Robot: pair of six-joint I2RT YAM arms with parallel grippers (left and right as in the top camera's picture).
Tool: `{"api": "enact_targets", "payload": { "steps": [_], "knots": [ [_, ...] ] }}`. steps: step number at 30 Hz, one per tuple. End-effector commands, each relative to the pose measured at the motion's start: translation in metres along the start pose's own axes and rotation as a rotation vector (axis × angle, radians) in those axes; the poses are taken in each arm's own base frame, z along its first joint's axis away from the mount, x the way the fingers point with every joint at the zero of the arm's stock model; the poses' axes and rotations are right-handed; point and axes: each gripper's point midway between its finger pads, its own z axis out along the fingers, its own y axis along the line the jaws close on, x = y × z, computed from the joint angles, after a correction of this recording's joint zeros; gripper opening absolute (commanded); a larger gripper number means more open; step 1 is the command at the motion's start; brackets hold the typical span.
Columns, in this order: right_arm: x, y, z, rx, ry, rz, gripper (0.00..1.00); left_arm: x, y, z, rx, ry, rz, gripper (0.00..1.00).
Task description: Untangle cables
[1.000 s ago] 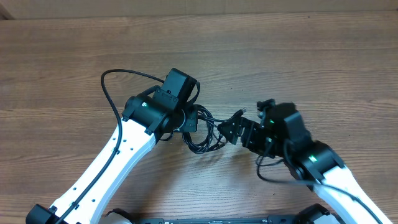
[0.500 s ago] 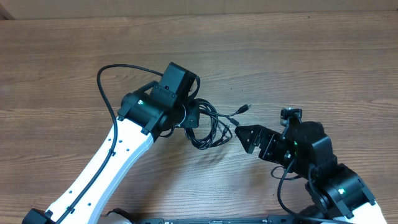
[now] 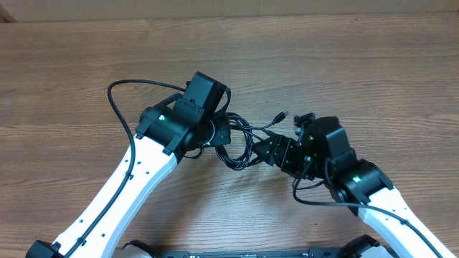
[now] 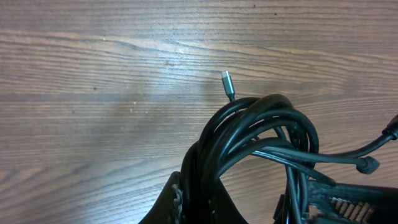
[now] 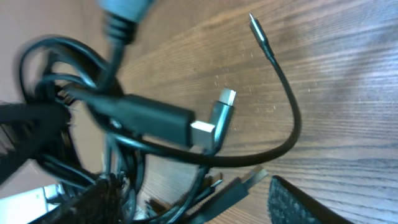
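Overhead downward; wrists close on cables [image 4: 205, 162]

No legible text or markings

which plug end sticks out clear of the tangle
The slim plug on the long curved cord, reaching out alone; the silver-tipped plug sits against the bundle.

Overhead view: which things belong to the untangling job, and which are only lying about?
Job: tangled cables; left gripper, clamped on them; right gripper, open at the bundle.
Not the job: wooden table; left arm's own thick cable.
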Motion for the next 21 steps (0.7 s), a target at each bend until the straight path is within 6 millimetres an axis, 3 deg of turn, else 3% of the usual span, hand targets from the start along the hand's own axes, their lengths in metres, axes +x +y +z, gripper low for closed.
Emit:
{"api": "enact_targets", "payload": {
  "steps": [1, 5, 7, 12, 16, 21],
  "knots": [
    [0.001, 0.007, 0.001, -0.028, 0.026, -0.005, 0.78, -0.013, 0.001, -0.015, -0.016, -0.071, 0.141, 0.04],
    [-0.001, 0.023, -0.004, -0.092, 0.010, -0.099, 0.82, -0.017, 0.007, -0.015, -0.065, -0.087, 0.365, 0.04],
    [0.005, 0.040, -0.010, -0.174, 0.023, -0.290, 0.81, -0.018, 0.009, -0.014, -0.085, -0.082, 0.539, 0.04],
    [0.008, 0.039, -0.012, -0.184, 0.001, -0.694, 0.78, -0.017, 0.009, -0.014, -0.096, -0.071, 0.766, 0.04],
    [0.007, 0.041, -0.012, -0.191, -0.015, -0.811, 0.71, -0.017, 0.010, -0.014, -0.101, -0.062, 0.879, 0.04],
    [0.015, 0.036, -0.004, -0.181, 0.027, -0.822, 0.68, -0.016, 0.008, -0.013, -0.089, -0.060, 0.914, 0.04]
  ]
}}
